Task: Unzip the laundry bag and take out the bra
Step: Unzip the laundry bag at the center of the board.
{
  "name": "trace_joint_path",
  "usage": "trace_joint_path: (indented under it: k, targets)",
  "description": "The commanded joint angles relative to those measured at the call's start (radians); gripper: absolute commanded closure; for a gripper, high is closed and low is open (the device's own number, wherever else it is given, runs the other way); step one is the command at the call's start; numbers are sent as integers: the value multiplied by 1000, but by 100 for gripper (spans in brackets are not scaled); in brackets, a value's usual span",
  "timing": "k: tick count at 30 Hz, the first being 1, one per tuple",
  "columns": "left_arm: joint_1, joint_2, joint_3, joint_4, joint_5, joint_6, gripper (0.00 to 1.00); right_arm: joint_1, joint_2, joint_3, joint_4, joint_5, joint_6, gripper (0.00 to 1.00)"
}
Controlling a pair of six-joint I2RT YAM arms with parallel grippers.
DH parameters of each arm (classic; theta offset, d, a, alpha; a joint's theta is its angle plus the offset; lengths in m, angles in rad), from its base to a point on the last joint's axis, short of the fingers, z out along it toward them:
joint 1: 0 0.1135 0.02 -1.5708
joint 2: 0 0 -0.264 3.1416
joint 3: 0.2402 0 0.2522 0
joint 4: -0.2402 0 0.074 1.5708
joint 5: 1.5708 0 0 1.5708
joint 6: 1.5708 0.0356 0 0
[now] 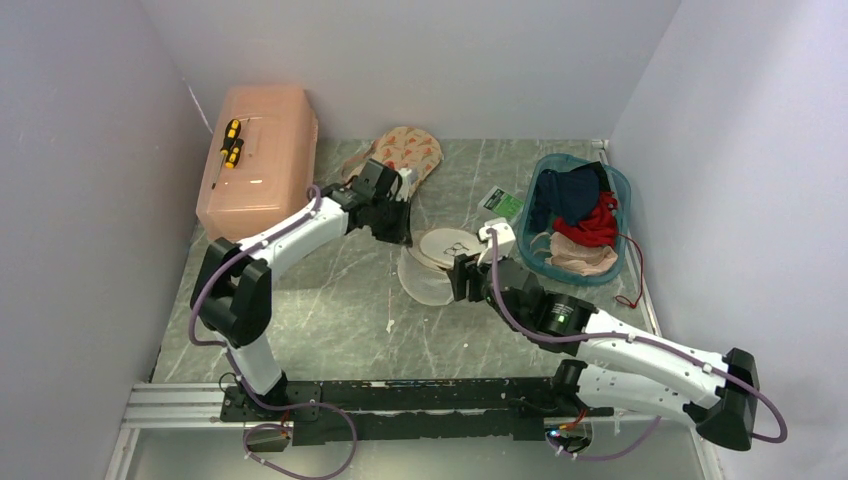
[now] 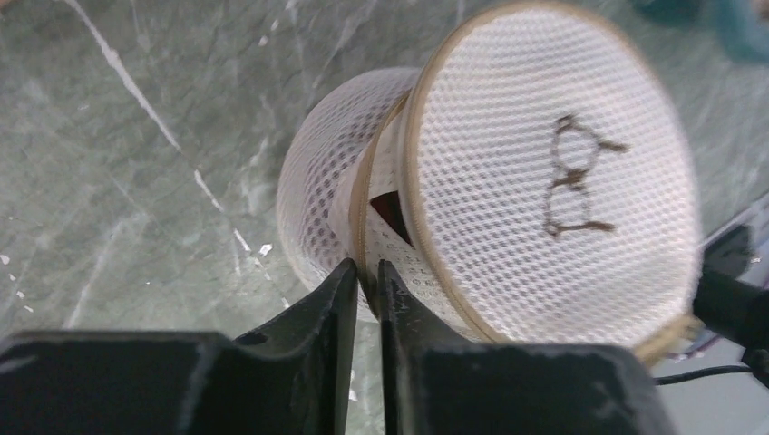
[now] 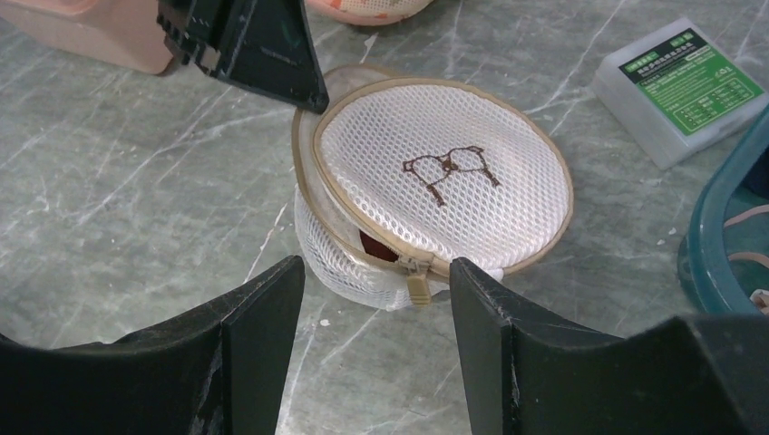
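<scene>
The laundry bag [image 1: 437, 262] lies tilted on the table, its round lid [image 3: 444, 172] with the bra icon facing up. The zip is partly open. The dark maroon bra [image 3: 373, 243] shows through the gap, and also in the left wrist view [image 2: 390, 208]. My left gripper [image 2: 367, 272] is shut on the bag's cream zip seam at its far left side [image 1: 402, 232]. My right gripper [image 3: 376, 276] is open at the bag's near side [image 1: 462, 282]. The tan zipper pull [image 3: 418, 286] hangs between its fingers, untouched.
A teal basket [image 1: 612, 190] with dark, red and beige cloth stands at the right. A green-labelled box [image 3: 676, 86] lies beside it. A beige patterned oven mitt and a pink box [image 1: 258, 160] with a yellow-black tool are at the back left.
</scene>
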Motion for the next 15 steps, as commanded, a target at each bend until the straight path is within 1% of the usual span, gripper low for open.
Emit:
trace_joint_path:
  k: [1,2,3,6,9,11,13,15]
  targets:
    - [-2,-71,-115,120,-26,-35,88,-13,48,28,68,-34,-29,36]
    - [-2,-85,-144,144,-22,-52,94,-20,63,35,75,-49,-35,36]
    - [-3,-97,-167,165,-19,-68,97,-30,77,45,82,-61,-41,36]
    - [-8,-147,-243,231,-12,-119,97,-48,129,88,94,-109,-70,36]
    - [-14,-203,-307,284,-5,-155,97,-51,193,148,70,-128,-113,36]
    - [-19,-244,-346,331,16,-183,97,-52,213,176,59,-112,-119,36]
    - [-47,-286,-386,382,30,-207,97,-51,196,179,65,-78,-120,36]
    - [-96,-340,-438,432,0,-234,97,-56,165,176,59,-39,-111,36]
